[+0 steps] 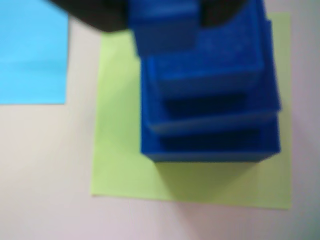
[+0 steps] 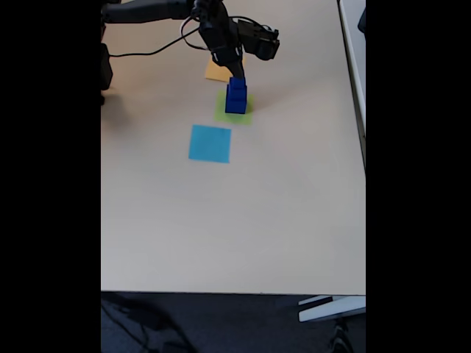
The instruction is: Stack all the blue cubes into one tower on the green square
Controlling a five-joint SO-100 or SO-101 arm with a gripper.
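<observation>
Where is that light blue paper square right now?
In the fixed view the light blue square lies flat on the table, just below-left of the green square holding the blue cubes.

Dark blue cubes; pale lime-green square; light blue square; orange-yellow square; beige table; black gripper.

Blurred topmost cube (cut off by the frame's top) hides the claw.
</observation>
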